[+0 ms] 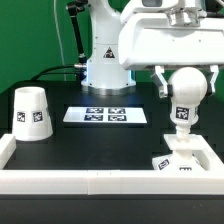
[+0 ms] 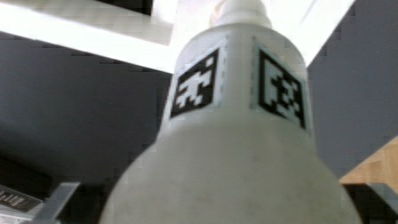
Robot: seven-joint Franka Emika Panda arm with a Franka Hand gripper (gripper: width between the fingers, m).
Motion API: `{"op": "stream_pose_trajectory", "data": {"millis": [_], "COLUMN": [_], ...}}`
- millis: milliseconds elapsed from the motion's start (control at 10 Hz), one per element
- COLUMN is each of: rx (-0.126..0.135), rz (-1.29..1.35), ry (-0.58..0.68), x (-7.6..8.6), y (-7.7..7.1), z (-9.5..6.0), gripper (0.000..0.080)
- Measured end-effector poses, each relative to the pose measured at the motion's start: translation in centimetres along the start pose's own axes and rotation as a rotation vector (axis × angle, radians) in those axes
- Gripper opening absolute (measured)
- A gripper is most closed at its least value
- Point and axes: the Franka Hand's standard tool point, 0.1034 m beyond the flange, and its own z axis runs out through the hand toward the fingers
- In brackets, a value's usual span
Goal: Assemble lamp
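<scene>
White bulb (image 1: 187, 86) upright over the base (image 1: 186, 157) — gripper (image 1: 187, 90) clenched around it, shade (image 1: 31, 112) well apart.

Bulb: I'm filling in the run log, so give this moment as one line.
gripper shut on bulb | bulb upright over base, contact unclear | shade standing apart at exterior view's left

No words, numbers or brand names can be read; only black-and-white square tags show on the shade (image 1: 30, 112), the bulb (image 1: 186, 88), the base (image 1: 184, 158) and the marker board (image 1: 106, 115).
</scene>
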Motion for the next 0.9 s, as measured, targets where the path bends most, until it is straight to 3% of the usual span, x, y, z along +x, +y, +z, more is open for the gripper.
{"op": "stream_pose_trajectory", "data": {"millis": [300, 900], "rx": [-0.004, -0.007], "rz": [0.0, -0.008], "ry": [0.003, 0.028], "x": [0.26, 0.52], "y": [0.46, -0.1], "z": [0.23, 0.49], "gripper": [0.0577, 0.0577]}}
